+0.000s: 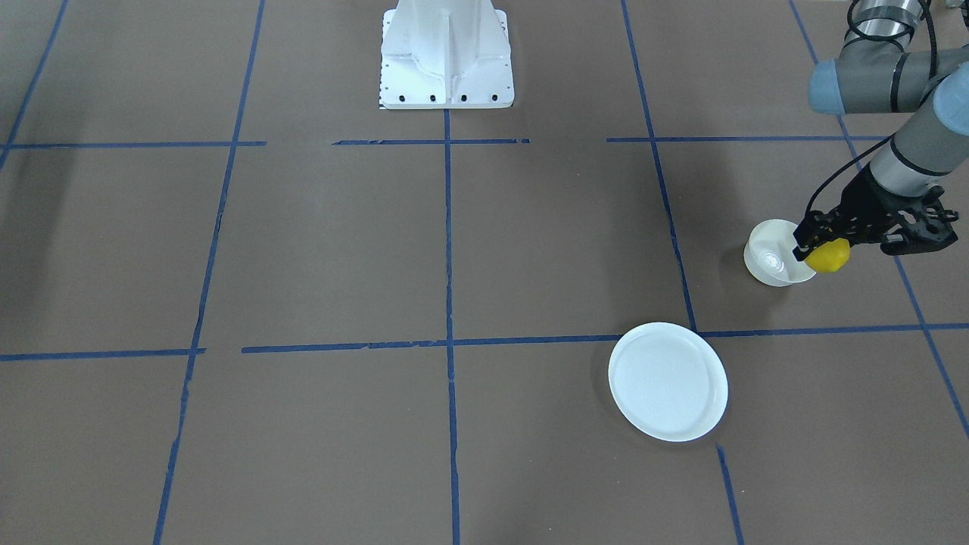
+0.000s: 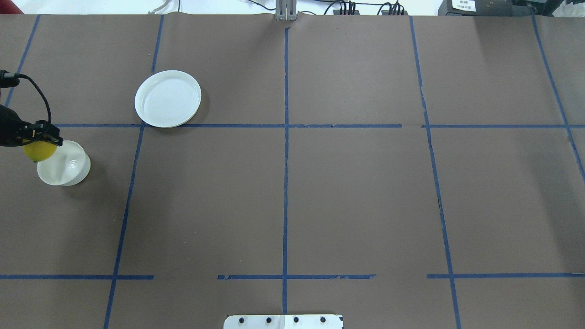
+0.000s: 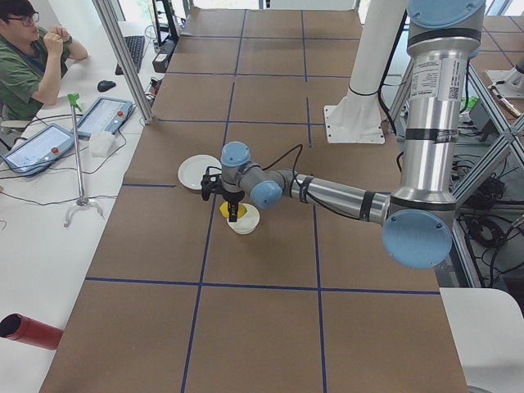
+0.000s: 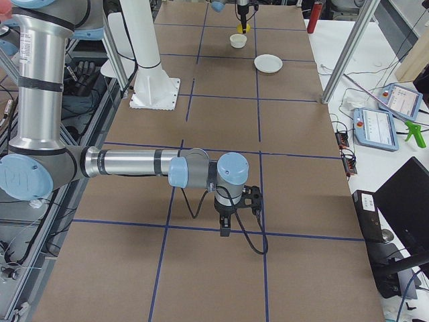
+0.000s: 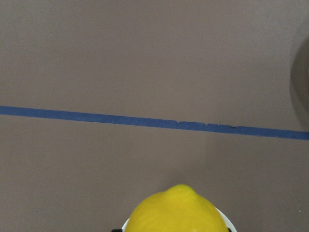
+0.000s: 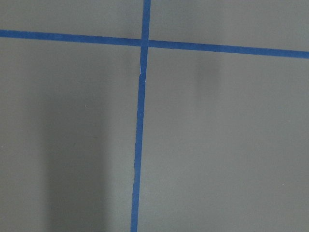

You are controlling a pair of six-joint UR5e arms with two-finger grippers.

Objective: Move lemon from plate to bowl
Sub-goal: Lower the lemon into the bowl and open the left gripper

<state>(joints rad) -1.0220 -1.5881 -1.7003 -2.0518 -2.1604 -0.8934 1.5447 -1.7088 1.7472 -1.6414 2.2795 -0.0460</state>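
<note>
My left gripper (image 1: 824, 246) is shut on the yellow lemon (image 1: 829, 257) and holds it in the air over the outer rim of the small white bowl (image 1: 768, 261). In the overhead view the lemon (image 2: 39, 151) overlaps the bowl's (image 2: 68, 167) left edge. The left wrist view shows the lemon (image 5: 178, 210) at the bottom. The flat white plate (image 1: 668, 381) lies empty, also in the overhead view (image 2: 167, 98). My right gripper (image 4: 226, 228) shows only in the exterior right view, pointing down at the table; I cannot tell if it is open or shut.
Brown table cover with blue tape grid lines (image 2: 285, 125). The robot's white base (image 1: 447, 57) stands at the table's middle edge. A person (image 3: 29, 57) sits beyond the table's far side, with tablets (image 3: 102, 115) on a side desk.
</note>
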